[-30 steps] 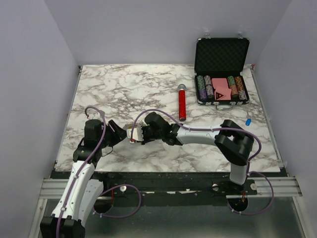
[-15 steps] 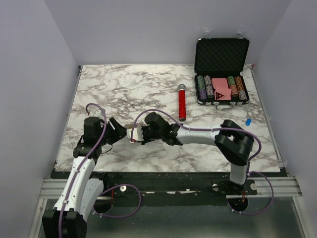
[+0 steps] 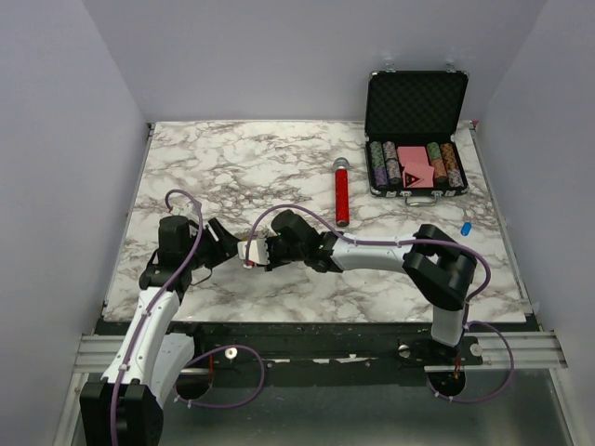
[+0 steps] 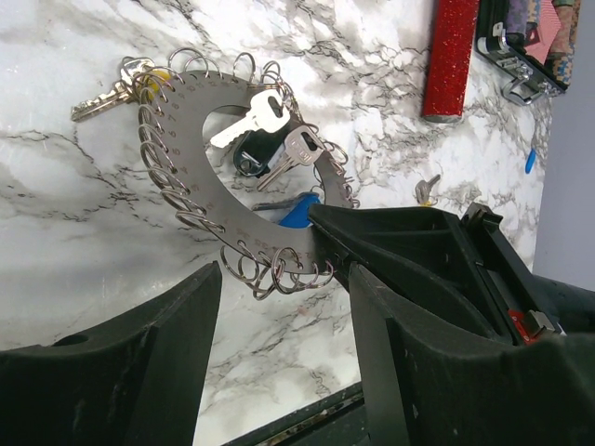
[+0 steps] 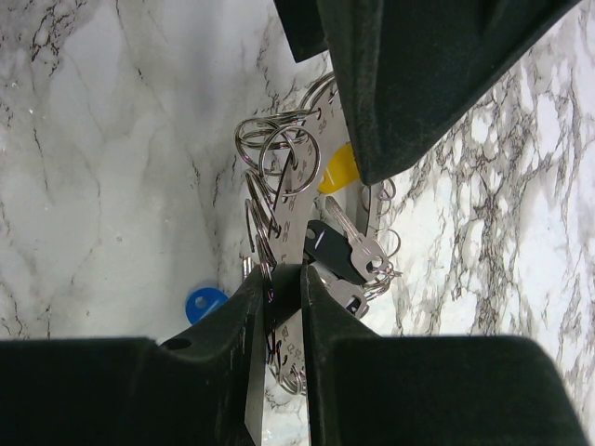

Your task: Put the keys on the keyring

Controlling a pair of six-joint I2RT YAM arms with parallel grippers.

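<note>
The keyring [image 4: 186,139] is a flat silvery ring plate rimmed with small wire loops. My right gripper [image 5: 279,279] is shut on its edge and holds it just above the marble, left of centre [image 3: 247,253]. Several keys hang on it: two silver ones [image 4: 256,116], a yellow-headed one [image 4: 139,84] and a black-headed one [image 5: 330,246]. A blue-headed key [image 5: 204,302] shows behind the plate. My left gripper [image 4: 284,279] is open just short of the ring's loops, nothing between its fingers; in the top view it sits [image 3: 219,242] left of the ring.
A loose silver key [image 4: 426,190] and a small blue piece [image 3: 465,227] lie on the marble to the right. A red cylinder with a silver cap [image 3: 342,193] lies mid-table. An open black case [image 3: 416,130] of poker chips stands at the back right.
The left arm has shifted slightly at the ring's left side and its jaws have opened a little wider. The right arm and the ring have not moved.
</note>
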